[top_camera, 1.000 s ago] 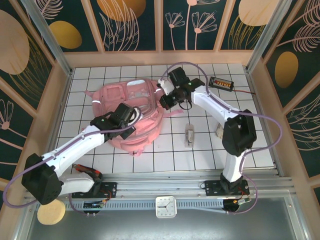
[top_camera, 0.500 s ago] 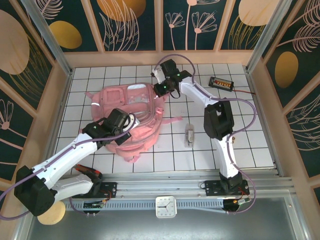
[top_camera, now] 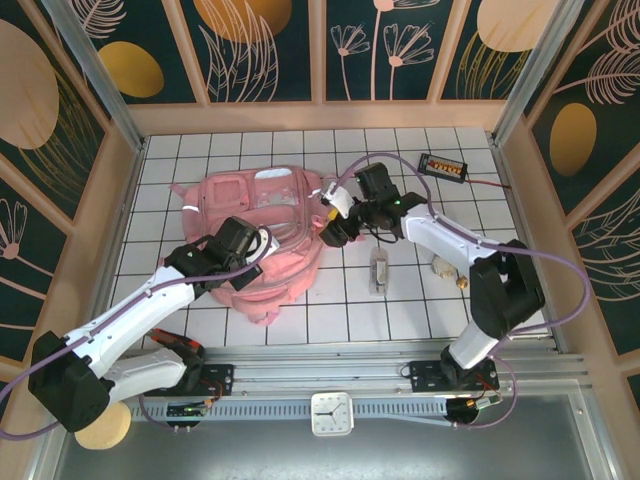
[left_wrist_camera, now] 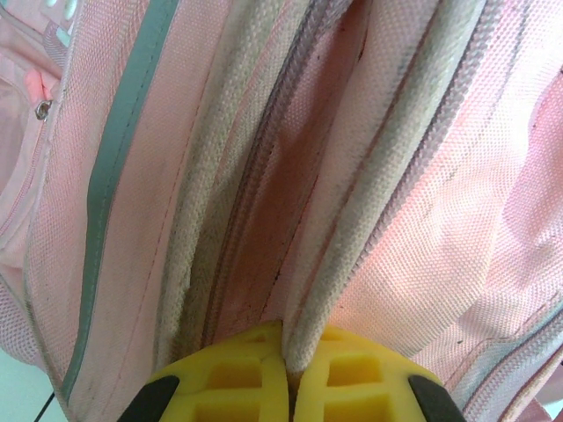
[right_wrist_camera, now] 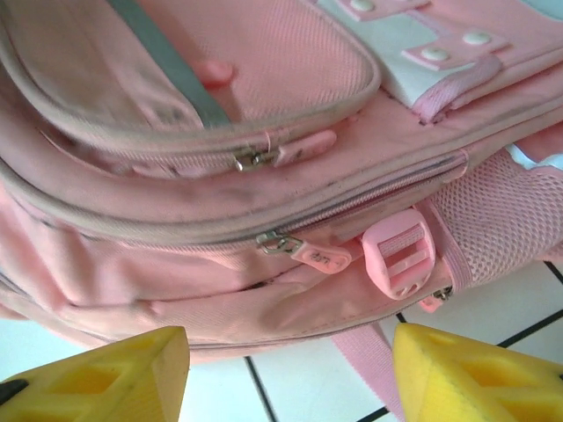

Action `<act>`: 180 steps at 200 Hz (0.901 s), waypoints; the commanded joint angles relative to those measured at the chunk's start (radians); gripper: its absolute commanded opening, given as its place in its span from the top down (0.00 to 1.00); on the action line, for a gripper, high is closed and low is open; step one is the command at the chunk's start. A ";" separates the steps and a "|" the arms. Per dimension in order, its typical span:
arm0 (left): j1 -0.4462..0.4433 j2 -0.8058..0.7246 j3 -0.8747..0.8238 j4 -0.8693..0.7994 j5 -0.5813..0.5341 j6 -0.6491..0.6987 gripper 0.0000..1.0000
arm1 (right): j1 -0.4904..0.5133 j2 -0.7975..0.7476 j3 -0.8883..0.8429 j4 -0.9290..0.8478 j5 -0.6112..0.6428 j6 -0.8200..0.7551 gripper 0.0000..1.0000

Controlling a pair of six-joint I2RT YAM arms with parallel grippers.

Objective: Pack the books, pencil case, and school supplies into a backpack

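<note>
One pink backpack [top_camera: 225, 195] lay flat at 9 o'clock from the table centre. The left gripper [left_wrist_camera: 290, 360] was pressed together, pinching a seam ridge of the backpack near its middle. The right gripper [right_wrist_camera: 288, 345] was spread wide with nothing between its fingers, just off the bag's 3 o'clock edge. The right wrist view showed three zipper pulls [right_wrist_camera: 264, 158], one pink buckle [right_wrist_camera: 400, 255] and three white snaps [right_wrist_camera: 431, 54]. One black device [top_camera: 443, 165] sat at 2 o'clock, its orange marks too small to read. One clock [top_camera: 332, 413] was at 6 o'clock.
</note>
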State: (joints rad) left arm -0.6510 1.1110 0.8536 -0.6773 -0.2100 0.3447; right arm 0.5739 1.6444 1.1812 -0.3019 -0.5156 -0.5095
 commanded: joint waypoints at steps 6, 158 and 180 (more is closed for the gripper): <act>0.001 -0.032 -0.016 0.024 0.035 0.028 1.00 | 0.003 0.087 0.002 0.122 -0.004 -0.190 0.37; 0.002 -0.044 -0.027 0.011 0.006 0.054 1.00 | 0.057 0.307 0.172 0.189 0.005 -0.288 0.57; 0.002 -0.043 -0.024 0.011 0.001 0.054 1.00 | 0.060 0.285 0.131 0.219 0.015 -0.272 0.92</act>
State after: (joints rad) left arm -0.6510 1.0908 0.8291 -0.6617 -0.2142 0.3855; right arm 0.6212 1.9358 1.3155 -0.1299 -0.4965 -0.7868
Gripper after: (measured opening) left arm 0.058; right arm 0.206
